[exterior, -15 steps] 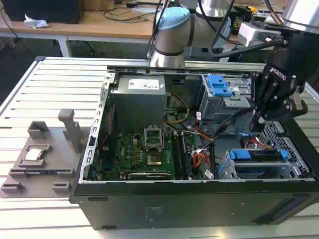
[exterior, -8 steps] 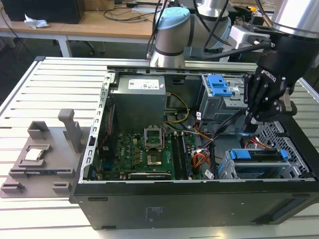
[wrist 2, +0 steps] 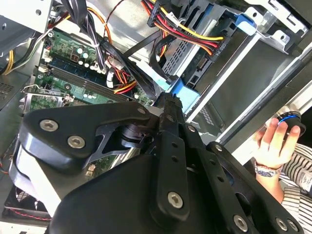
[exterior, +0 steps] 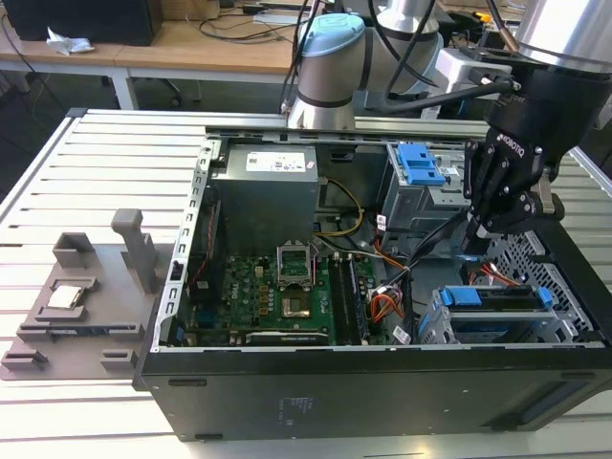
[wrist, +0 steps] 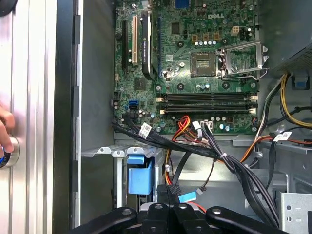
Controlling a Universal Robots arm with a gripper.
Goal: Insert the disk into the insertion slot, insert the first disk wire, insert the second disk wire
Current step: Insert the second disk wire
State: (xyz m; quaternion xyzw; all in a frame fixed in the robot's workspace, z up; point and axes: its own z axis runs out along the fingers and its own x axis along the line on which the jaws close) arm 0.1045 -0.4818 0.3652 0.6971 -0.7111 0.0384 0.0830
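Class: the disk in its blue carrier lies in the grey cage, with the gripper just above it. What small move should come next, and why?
Probably ease the gripper a little lower toward the disk. The disk already sits in the insertion slot, and the loose wires beside it look not yet plugged in.

Exterior view overlooks the case (exterior: pixel 335 402); both close wrist views share its motherboard (wrist: pixel 195 73) (wrist 2: pixel 73 92).
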